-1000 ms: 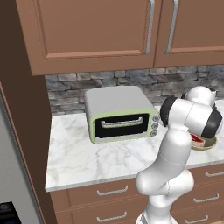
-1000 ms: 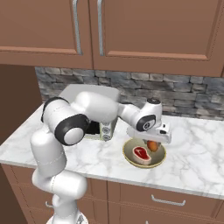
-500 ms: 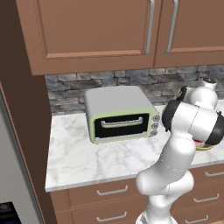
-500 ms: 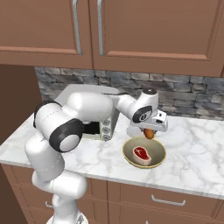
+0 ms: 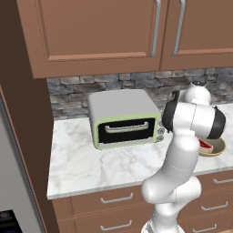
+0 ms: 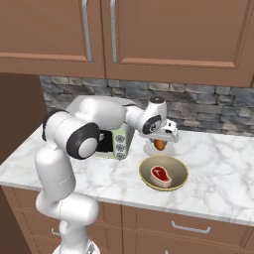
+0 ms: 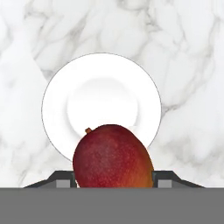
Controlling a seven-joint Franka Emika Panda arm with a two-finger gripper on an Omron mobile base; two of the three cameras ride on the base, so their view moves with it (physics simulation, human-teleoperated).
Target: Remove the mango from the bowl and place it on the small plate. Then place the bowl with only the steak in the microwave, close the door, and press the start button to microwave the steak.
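Reaching forward over counter, gripper [image 6: 159, 144] pointing down, grasping mango [image 7: 113, 156] above small plate [image 7: 101, 103].

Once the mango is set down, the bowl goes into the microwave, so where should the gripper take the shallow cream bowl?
Probably the shallow cream bowl's rim, from above, on the side away from the red steak: the thin rim fits between the fingers.

Mango [image 6: 159, 145] clamped in gripper [image 6: 159, 145], lifted off marble counter [image 6: 223, 168], just behind bowl [image 6: 163, 173]. Steak [image 6: 160, 174] lying flat and alone in bowl. Toaster oven [image 6: 117, 144] left of bowl, partly hidden behind arm. Stone backsplash [image 6: 208, 106] under brown cabinets [image 6: 163, 34].
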